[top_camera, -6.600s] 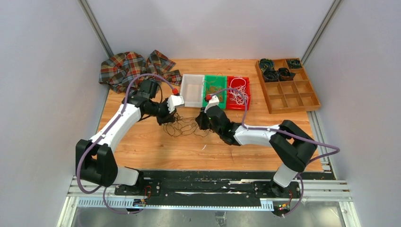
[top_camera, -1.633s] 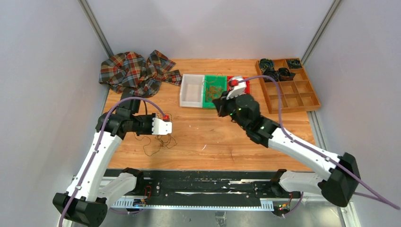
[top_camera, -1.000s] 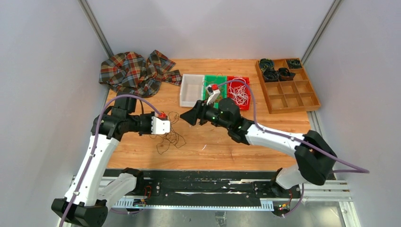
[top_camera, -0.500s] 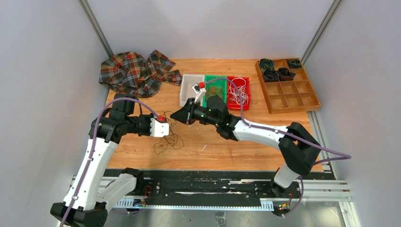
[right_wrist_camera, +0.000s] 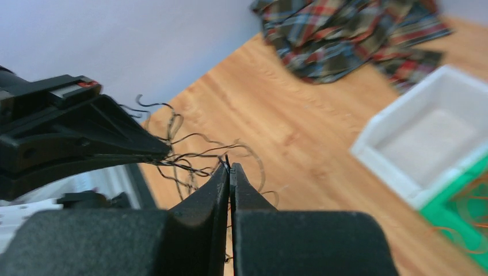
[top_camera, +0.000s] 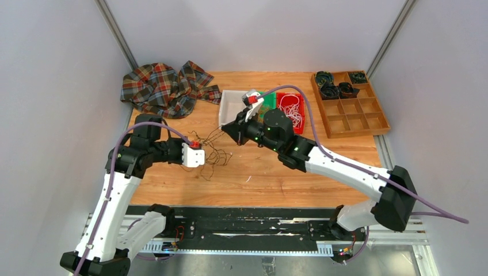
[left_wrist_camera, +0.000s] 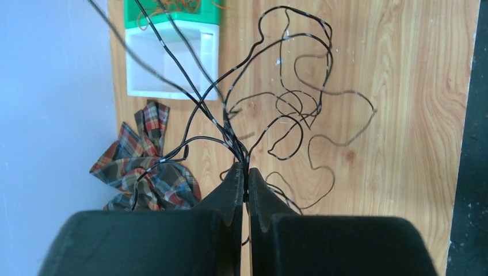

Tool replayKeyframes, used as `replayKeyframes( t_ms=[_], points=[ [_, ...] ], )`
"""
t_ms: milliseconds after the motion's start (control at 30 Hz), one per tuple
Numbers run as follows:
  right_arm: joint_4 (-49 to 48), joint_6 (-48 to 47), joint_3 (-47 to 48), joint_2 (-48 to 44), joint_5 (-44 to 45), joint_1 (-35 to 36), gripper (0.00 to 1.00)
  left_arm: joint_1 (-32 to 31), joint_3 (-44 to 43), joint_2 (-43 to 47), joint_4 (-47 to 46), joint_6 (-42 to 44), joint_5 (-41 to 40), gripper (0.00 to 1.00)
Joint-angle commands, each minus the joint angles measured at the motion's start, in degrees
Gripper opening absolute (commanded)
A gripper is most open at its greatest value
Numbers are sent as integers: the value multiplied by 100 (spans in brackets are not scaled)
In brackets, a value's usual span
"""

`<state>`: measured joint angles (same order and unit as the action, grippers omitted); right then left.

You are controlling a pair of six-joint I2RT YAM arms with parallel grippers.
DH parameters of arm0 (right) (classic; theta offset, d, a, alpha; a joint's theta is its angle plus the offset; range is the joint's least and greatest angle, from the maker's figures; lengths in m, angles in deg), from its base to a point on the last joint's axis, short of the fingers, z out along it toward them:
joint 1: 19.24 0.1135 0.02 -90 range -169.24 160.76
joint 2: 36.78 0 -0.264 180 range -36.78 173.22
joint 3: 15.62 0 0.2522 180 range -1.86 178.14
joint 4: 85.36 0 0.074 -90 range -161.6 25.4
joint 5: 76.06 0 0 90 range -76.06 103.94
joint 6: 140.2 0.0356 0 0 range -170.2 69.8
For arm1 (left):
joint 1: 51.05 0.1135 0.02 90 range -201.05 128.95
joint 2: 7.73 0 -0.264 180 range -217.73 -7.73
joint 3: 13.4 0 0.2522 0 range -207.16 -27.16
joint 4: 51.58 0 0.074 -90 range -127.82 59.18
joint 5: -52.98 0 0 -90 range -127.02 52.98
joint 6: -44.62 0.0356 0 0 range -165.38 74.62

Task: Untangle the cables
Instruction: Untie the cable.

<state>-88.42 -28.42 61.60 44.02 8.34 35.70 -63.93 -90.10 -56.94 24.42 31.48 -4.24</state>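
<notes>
A tangle of thin black cables [top_camera: 216, 154] hangs between my two grippers over the wooden table [top_camera: 259, 178]. My left gripper [top_camera: 202, 152] is shut on a bunch of black cables [left_wrist_camera: 288, 115]; its tips [left_wrist_camera: 246, 172] pinch where the strands meet. My right gripper [top_camera: 225, 127] is shut on several strands of the black cables [right_wrist_camera: 190, 155] at its tip [right_wrist_camera: 229, 167], just right of and above the left gripper [right_wrist_camera: 86, 132]. Strands stretch taut between the two. Copper-orange cables lie in the green tray [top_camera: 266, 100] and white cables in the red tray [top_camera: 290, 109].
A white tray [top_camera: 233, 109] stands left of the green one, just behind my right gripper. A plaid cloth [top_camera: 167, 86] lies at the back left. A wooden organizer [top_camera: 351, 103] with dark coiled rolls sits at the back right.
My right gripper swung left from the trays to the black tangle, shut on several strands and pulled them up and back. The left gripper stayed shut and rose, moving left and turning.
</notes>
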Motion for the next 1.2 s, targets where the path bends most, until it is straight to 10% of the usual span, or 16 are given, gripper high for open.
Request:
replayKeyframes(
  t_ms=[0,167,433,833,1167],
  points=[
    [353,-1429,126,-466,1364,-45,1,15,151,102,157,-629,-178,1],
    [287,-1981,130,-738,1735,-44,1,15,533,283,-37,-1614,-273,17],
    [105,-1746,119,-643,835,75,1,14,-154,233,-45,-2630,600,89],
    [76,-1280,586,-391,-1103,448,1,19,-1238,-851,-850,-3829,1642,83],
    [-1,-1136,717,-176,-1399,661,1,15,-1116,-783,-1012,-4192,2067,47]
  ],
)
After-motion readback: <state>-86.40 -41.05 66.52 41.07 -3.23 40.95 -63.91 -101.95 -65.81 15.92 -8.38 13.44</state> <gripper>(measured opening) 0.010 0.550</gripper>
